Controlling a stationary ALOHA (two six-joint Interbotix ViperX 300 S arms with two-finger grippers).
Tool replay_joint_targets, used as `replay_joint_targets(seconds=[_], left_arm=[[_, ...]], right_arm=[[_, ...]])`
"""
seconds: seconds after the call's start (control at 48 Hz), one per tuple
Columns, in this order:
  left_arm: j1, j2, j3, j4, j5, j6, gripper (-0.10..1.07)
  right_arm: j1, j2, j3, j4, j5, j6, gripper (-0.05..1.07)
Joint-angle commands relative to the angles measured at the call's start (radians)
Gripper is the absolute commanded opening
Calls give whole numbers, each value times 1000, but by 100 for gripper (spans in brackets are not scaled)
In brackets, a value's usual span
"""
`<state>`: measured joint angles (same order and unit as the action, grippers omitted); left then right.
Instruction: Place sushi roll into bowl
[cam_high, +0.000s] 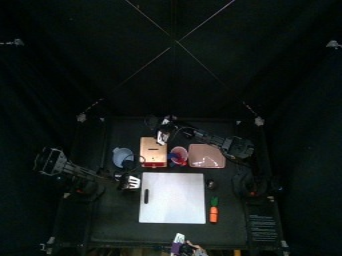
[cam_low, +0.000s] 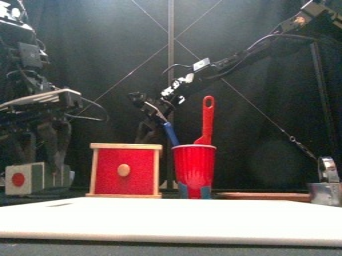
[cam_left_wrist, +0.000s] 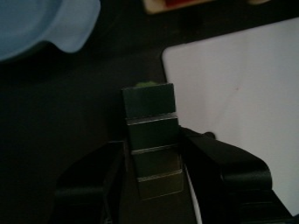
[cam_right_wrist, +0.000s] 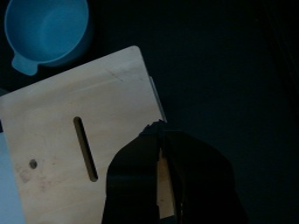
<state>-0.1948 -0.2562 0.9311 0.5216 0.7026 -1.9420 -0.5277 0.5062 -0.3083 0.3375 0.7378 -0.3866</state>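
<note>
My left gripper (cam_left_wrist: 155, 144) is shut on the sushi roll (cam_left_wrist: 151, 103), a dark green block held between the jaws. In the front view the roll (cam_low: 20, 178) shows a white end with a red centre, low at the far left. The light blue bowl (cam_high: 124, 157) stands at the table's back left, just beyond the left gripper (cam_high: 130, 181). It also shows in the left wrist view (cam_left_wrist: 41, 26) and the right wrist view (cam_right_wrist: 47, 31). My right gripper (cam_right_wrist: 158, 179) is shut and empty, held high over the back edge of the wooden box (cam_right_wrist: 82, 131).
A red wooden box (cam_low: 124, 170) and a red cup (cam_low: 194, 165) holding a red spatula (cam_low: 206, 115) stand in the back row. A pink tray lies to their right. A white mat (cam_high: 174, 197) covers the front, with an orange item (cam_high: 214, 213) beside it.
</note>
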Motion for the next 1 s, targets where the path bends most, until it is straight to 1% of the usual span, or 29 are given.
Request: replay_joint_targets(seconds=[0.0, 0.042, 0.104, 0.125, 0.25, 0.312, 0.333, 0.438, 0.583, 0.771, 0.979], left_arm=[[3, -77, -11, 32, 40, 8, 72], [3, -126, -2, 61, 64, 12, 72], [3, -193, 15, 97, 80, 14, 72], [3, -229, 25, 112, 78, 14, 72], [20, -364, 69, 147, 83, 12, 72], [46, -419, 95, 156, 84, 14, 72], [64, -442, 109, 164, 83, 15, 72], [126, -503, 147, 193, 80, 18, 72], [213, -554, 187, 236, 78, 23, 72], [325, -554, 229, 253, 61, 25, 72], [407, -540, 262, 265, -38, 21, 73]], right_arm=[[-2, -38, -11, -2, -5, -2, 36], [-2, -41, -11, -3, -5, -2, 36], [-2, -38, -11, -5, -5, -2, 36], [-2, -41, -11, -5, -5, -2, 36], [-2, -43, -14, -5, -5, -2, 36], [-2, -46, -17, -6, -5, -2, 36], [-2, -48, -17, -8, -5, -2, 36], [-2, -51, -21, -17, -5, -3, 36], [-2, -57, -20, -34, -5, -2, 36], [0, -60, -20, -35, -5, -2, 37], [8, -61, -20, -38, -8, -5, 37]])
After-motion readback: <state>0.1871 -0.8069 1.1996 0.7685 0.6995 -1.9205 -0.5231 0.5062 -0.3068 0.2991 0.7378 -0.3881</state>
